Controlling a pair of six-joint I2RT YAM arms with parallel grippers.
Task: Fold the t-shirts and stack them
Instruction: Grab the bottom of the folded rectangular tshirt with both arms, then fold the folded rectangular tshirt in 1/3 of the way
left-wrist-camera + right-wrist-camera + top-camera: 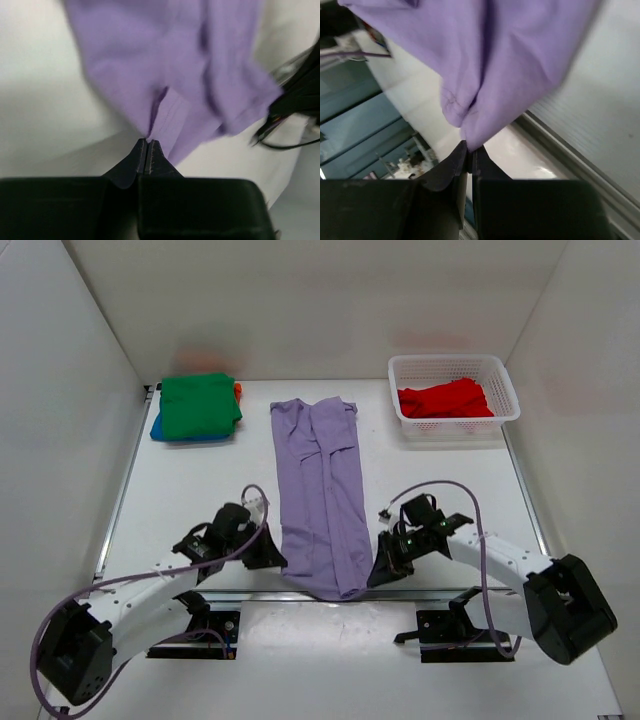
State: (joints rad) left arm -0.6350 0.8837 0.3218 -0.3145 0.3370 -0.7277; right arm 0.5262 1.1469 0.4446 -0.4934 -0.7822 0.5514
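Observation:
The lavender t-shirt [320, 490] lies as a long narrow strip down the middle of the table, its near end at the front edge. My left gripper [276, 560] is shut on the near left corner of it, and in the left wrist view the left gripper [148, 142] pinches the lavender t-shirt [170, 75]. My right gripper [378, 574] is shut on the near right corner, where the right gripper [469, 148] clamps a bunched fold of the lavender t-shirt [505, 60]. A green t-shirt [200, 405] tops a folded pile over a blue t-shirt [160, 428], with an orange t-shirt [239, 390] peeking out behind.
A white mesh basket [505, 390] at the back right holds a crumpled red t-shirt [445, 400]. White walls close in the table on the left, back and right. A metal rail [440, 592] runs along the front edge by the arm bases.

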